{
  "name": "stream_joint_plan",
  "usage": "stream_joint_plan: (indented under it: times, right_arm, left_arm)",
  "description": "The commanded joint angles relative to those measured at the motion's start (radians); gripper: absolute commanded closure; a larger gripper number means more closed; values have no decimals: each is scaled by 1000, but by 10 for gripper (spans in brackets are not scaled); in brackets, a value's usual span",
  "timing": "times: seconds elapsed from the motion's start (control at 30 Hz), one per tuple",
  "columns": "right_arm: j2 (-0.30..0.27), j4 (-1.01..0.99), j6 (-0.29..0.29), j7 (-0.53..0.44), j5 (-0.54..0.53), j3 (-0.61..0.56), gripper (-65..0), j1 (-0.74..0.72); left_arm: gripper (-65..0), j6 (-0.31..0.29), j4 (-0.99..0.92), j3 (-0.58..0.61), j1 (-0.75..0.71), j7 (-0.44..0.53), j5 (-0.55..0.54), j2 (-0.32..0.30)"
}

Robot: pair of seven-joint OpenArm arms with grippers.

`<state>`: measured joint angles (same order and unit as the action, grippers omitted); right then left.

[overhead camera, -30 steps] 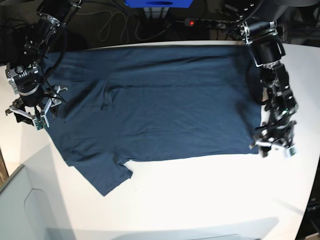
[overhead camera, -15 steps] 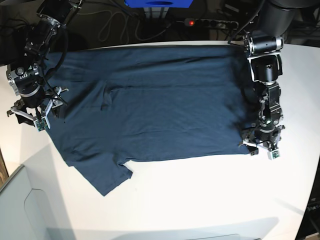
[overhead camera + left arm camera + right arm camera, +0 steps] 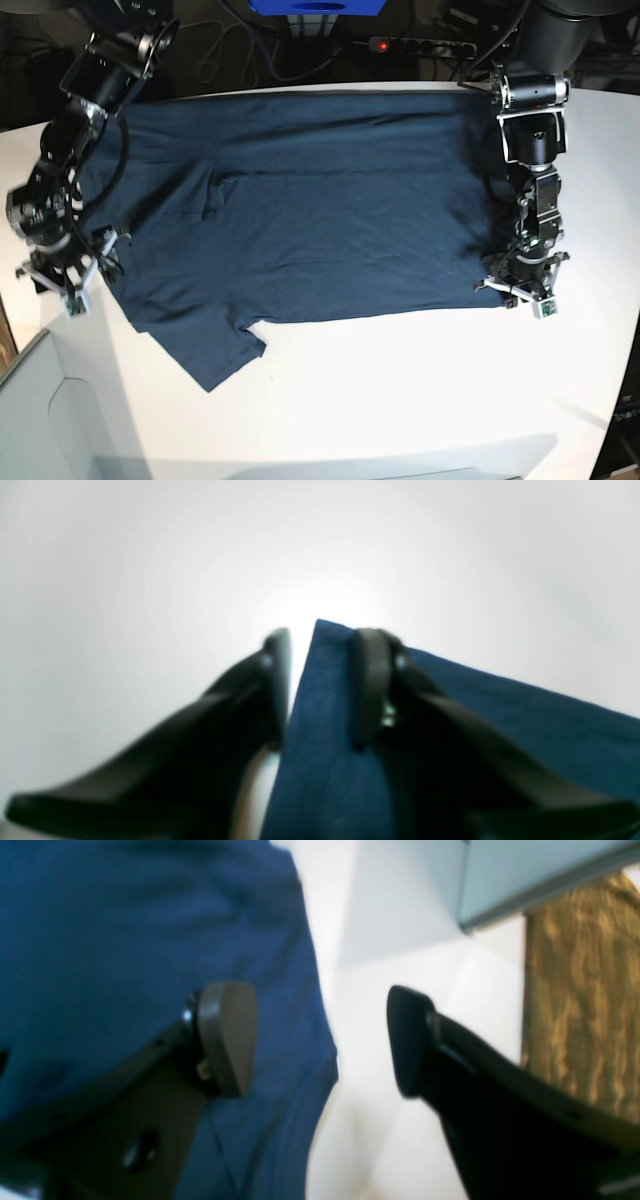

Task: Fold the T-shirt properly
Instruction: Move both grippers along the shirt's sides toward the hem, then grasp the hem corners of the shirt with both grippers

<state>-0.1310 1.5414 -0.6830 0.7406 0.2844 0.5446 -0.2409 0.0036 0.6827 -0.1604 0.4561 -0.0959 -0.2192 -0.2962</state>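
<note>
I had the T-shirt (image 3: 320, 200) lying flat on the white worktop (image 3: 400, 400), dark navy, with one short sleeve (image 3: 205, 350) pointing toward the near edge; one side was already folded over onto the body, with its sleeve lying on top. I had brought the left gripper (image 3: 520, 292) down onto the near corner of the cloth at its side, since a fold needs a corner in hand; in the left wrist view its fingers (image 3: 367, 685) stood one to each side of that blue edge, narrowed about it but with a sliver of light beside the other finger, so I could not tell whether they had truly pinched the cloth or were only part-way there. The right gripper (image 3: 62, 282) sat at the opposite side, by the edge nearest the sleeve; in the right wrist view its fingers (image 3: 227, 1032) were wide apart, one over the blue cloth and the other over bare worktop, straddling the hem and holding nothing. I judged that placing as deliberate: both arms at matching near corners, so that the near edge could be lifted evenly and carried across. I judged the risk to be a shallow bite on the left, which might let the cloth slip; the right still had to close on its edge.
</note>
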Motion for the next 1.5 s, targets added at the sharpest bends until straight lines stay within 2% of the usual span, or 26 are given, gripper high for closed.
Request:
stream_joint_plan:
  times: [0.0,0.17,0.37,0.4,0.47,0.6,0.7,0.73,0.93,1.23,1.3,1.37,1.47]
  right_arm:
    - [-22,-40,-15,-28,-14,-1,-393,-61]
    - [-68,-382,-15,-51,-14,-2,-393,-275]
    - [-104,-734,-15,-283,-14,-2,-394,-406]
    - [-108,-776,7,-326,-14,-4,-394,-414]
    - [-112,-841,13,-399,-14,-37,-394,-415]
    - [-131,-884,36,-505,-14,-133,-395,-407]
    - [-137,-892,164,-537,-14,-165,-396,-387]
    - [-138,-892,190,-556,-14,-169,-396,-383]
    - [-135,-931,286,-599,-14,-171,-396,-375]
    - [-132,-1028,293,-660,-15,-171,-390,-380]
    - [-132,-1028,293,-660,-15,-171,-353,-378]
    - [-132,-1028,293,-660,-15,-171,-260,-378]
    - [-132,-1024,293,-662,-15,-171,-83,-378]
  left_arm:
    - [-135,-3,10,-1,16,-12,2,-8]
    - [-4,-3,10,0,-1,-12,2,-8]
    - [0,-1,10,0,-16,-14,2,-8]
    - [0,-1,16,0,-26,-14,2,-8]
    - [0,-1,19,0,-33,-15,2,-10]
    - [0,-1,19,-3,-49,-17,2,-10]
    - [0,-1,19,0,-55,-15,2,-24]
    - [0,-1,16,0,-55,-15,2,-25]
    - [0,-1,15,0,-55,-17,2,-30]
    - [0,-1,13,0,-64,-15,2,-30]
    - [0,-1,15,0,-67,-14,2,-28]
    - [0,-1,16,0,-67,-14,2,-27]
    - [0,-1,19,0,-67,-15,2,-25]
